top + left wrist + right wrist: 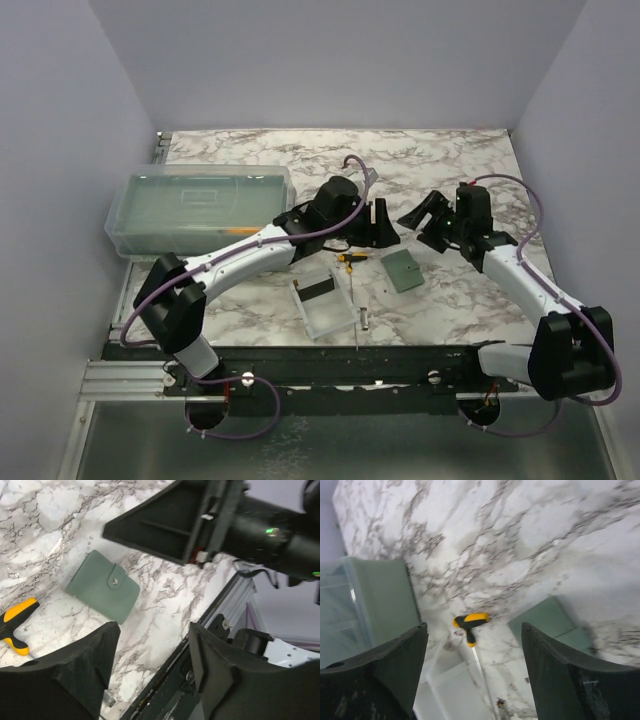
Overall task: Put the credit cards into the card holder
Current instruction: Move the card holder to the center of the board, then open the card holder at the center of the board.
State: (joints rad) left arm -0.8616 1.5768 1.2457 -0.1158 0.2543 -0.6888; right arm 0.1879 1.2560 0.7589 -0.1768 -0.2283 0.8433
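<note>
Card holder (404,270) shut, flat mid-table, long axis skewed toward near right corner. Left claw (386,233), right claw (424,222) both spread, empty, just beyond its far side. Black card (318,288), probably, in tray (303,312) leftward.

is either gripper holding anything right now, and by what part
Nothing is held. The left gripper and the right gripper are both open and empty above the marble table; the closed sage-green snap-button wallet lies untouched on it.

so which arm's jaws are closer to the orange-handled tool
Left. The left arm has its jaws open just beyond the orange-handled tool, slightly to its right; the right arm sits further right, past the card holder.
</note>
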